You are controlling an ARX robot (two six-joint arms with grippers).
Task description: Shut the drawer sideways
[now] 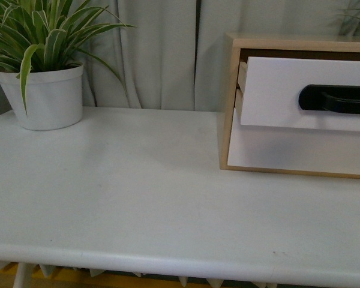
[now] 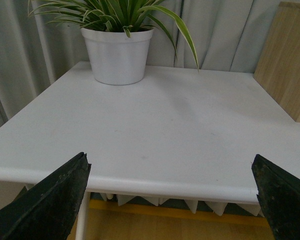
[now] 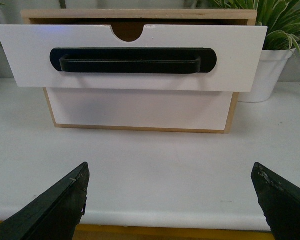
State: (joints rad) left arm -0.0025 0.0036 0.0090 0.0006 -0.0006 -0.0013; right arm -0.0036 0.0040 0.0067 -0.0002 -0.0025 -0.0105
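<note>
The drawer (image 1: pixel 276 90), white-fronted with a long black bar handle (image 1: pixel 336 99), stands pulled out of the top slot of a small light-wood cabinet (image 1: pixel 230 102) at the table's right. It fills the right wrist view (image 3: pixel 130 80), handle (image 3: pixel 132 60) facing the camera. Below it sits a plain white lower drawer front (image 3: pixel 140 109). My right gripper (image 3: pixel 172 200) is open and empty, back by the table's front edge, apart from the drawer. My left gripper (image 2: pixel 172 200) is open and empty at the front edge on the left side. Neither arm shows in the front view.
A white pot with a striped green plant (image 1: pixel 45 96) stands at the table's back left; it also shows in the left wrist view (image 2: pixel 117 52). Another potted plant (image 3: pixel 270 65) stands beside the cabinet. Grey curtains (image 1: pixel 162 54) hang behind the white table (image 1: pixel 108 192).
</note>
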